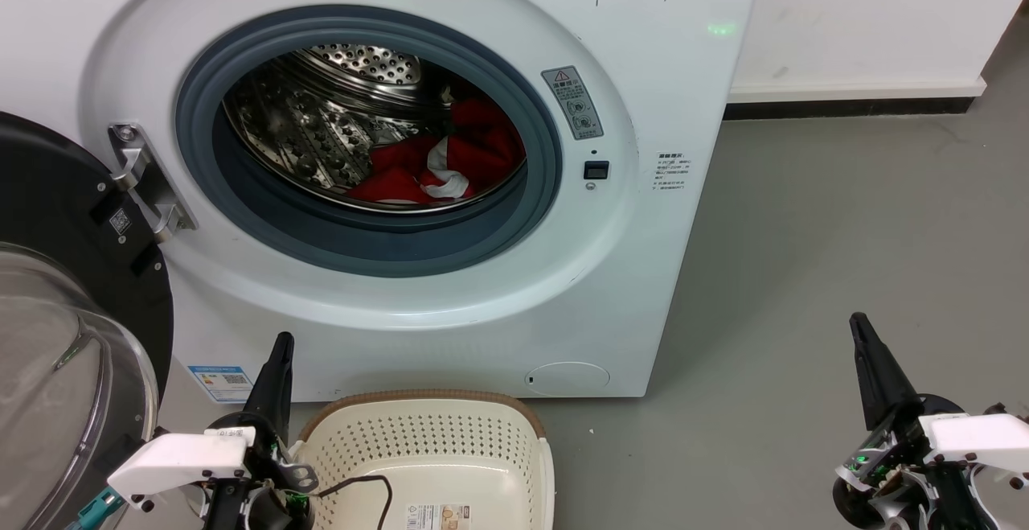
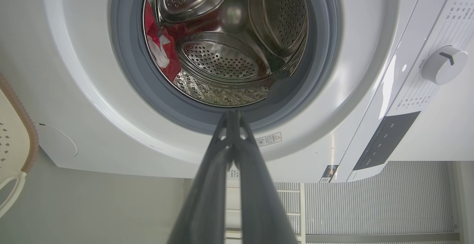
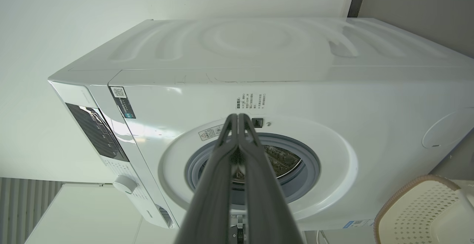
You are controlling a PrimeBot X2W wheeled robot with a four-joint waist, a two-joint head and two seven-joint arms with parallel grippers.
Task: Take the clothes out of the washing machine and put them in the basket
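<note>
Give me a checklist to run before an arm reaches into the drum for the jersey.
1. Door swung clear of the opening: ok.
2. Red jersey in sight inside the drum: ok, at its lower right in the head view.
3. Basket on the floor before the washing machine: ok.
4. Left gripper open for a grasp: not ok, fingers shut.
5. Right gripper open: not ok, shut too.
6. More clothes under the jersey: cannot tell.
</note>
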